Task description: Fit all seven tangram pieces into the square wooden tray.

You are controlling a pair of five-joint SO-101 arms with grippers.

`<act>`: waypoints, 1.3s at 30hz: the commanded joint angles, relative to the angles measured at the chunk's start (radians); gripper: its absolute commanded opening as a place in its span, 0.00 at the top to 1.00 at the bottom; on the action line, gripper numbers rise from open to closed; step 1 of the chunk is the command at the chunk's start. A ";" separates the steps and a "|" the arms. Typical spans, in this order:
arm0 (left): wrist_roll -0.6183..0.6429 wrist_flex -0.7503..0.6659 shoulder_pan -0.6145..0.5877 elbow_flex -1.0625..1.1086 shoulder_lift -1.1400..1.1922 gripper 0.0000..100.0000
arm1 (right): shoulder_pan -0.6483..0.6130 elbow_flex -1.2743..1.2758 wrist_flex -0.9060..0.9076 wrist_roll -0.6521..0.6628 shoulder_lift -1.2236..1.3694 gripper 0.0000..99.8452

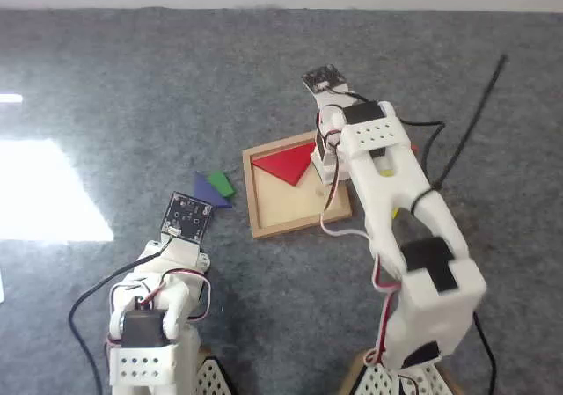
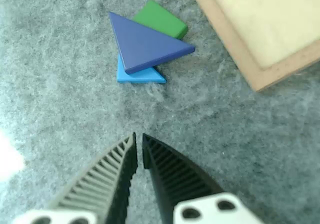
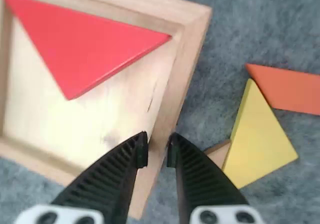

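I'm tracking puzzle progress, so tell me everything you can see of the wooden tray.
The wooden tray is square, made of pale light wood, with a raised rim around a flat, smooth floor. It lies flat on the grey felt-like table, turned slightly askew. One red triangle lies inside along the far rim; the remaining floor is bare. The right end effector sits over the rim on the right arm's side; whether it touches is unclear.

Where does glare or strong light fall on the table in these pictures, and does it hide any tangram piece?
High view: a large white glare patch on the grey mat, apart from the blue triangle and the tray, hiding no piece. Left wrist view: a small bright spot at the picture's edge, away from the pieces. Right wrist view: even light, no glare patch.
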 commanded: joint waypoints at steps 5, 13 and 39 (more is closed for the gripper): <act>0.005 0.006 -0.003 -0.013 -0.020 0.98 | -0.013 0.180 -0.071 0.100 -0.206 0.93; 0.005 0.006 -0.003 -0.013 -0.020 0.98 | 0.113 0.264 -0.157 0.169 -0.180 0.87; 0.005 0.006 -0.003 -0.013 -0.020 0.98 | 0.297 0.212 -0.311 0.195 0.073 0.67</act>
